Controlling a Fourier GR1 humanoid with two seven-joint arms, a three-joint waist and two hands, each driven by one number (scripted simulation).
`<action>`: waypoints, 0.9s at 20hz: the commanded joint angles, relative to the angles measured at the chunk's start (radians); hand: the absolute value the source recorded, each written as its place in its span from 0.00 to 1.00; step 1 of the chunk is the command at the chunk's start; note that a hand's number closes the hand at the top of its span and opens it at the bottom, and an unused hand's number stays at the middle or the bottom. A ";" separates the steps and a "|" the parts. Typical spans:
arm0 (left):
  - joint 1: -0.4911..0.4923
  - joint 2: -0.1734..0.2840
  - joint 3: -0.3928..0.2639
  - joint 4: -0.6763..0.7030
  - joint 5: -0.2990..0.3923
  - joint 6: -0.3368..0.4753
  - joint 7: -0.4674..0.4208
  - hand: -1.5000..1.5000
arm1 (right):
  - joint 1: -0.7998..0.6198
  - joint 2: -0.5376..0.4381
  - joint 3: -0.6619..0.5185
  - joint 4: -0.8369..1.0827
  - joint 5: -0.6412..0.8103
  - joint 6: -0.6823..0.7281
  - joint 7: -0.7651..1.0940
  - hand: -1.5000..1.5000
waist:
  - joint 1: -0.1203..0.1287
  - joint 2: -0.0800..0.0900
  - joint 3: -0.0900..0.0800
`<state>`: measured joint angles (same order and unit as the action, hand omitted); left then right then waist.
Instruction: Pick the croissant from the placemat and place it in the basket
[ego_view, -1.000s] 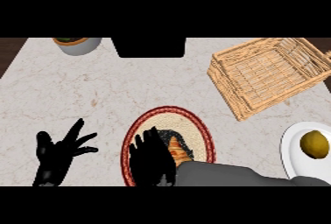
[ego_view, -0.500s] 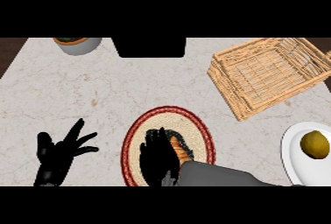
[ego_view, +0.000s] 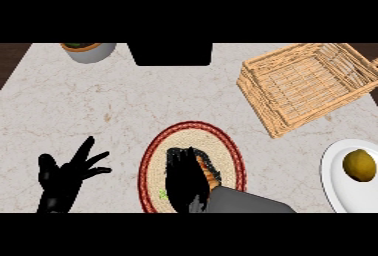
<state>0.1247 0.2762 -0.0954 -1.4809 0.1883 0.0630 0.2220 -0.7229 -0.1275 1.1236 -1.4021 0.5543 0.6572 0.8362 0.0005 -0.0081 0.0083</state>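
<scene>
Croissant (ego_view: 209, 172) seen on placemat (ego_view: 225, 145), largely covered by right hand (ego_view: 184, 177) | fingers curled over it, closure judged underway | basket (ego_view: 310, 87) far beyond placemat, unfilled | lift, carry, release left | left hand (ego_view: 66, 175) beside placemat, fingers apart

We see a pale desk (ego_view: 133, 110) with a cream, marble-like surface veined in faint tan. On it lies a round placemat (ego_view: 226, 145), woven beige in the middle and ringed with dark red bands. A sliver of the croissant (ego_view: 209, 172) shows orange-brown beside the black right hand (ego_view: 184, 177), whose forearm is grey. The left hand (ego_view: 65, 177) is black as well. The basket (ego_view: 310, 85) is light wicker, honey-tan with a slatted weave. A white plate (ego_view: 332, 175) carries a dull yellow-olive fruit (ego_view: 359, 165). A grey pot (ego_view: 90, 51) holds brown soil with a touch of green.
</scene>
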 joint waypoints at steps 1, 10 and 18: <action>-0.019 0.005 0.013 0.105 -0.030 0.013 0.038 0.50 | 0.042 -0.010 -0.006 0.007 0.048 0.001 -0.017 0.00 | -0.002 0.009 -0.008; 0.007 0.009 0.026 0.087 -0.040 -0.003 0.026 0.50 | 0.039 -0.026 0.002 0.011 0.147 0.011 -0.141 1.00 | 0.005 0.008 -0.008; -0.008 0.003 0.025 0.105 -0.055 -0.020 0.023 0.50 | 0.005 -0.034 0.035 0.122 0.287 -0.067 -0.289 1.00 | 0.008 0.011 -0.008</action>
<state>0.0980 0.2587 -0.0771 -1.4568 0.1589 0.0523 0.2329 -0.7104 -0.1512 1.1445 -1.3440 0.7933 0.6137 0.6160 0.0070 -0.0113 0.0101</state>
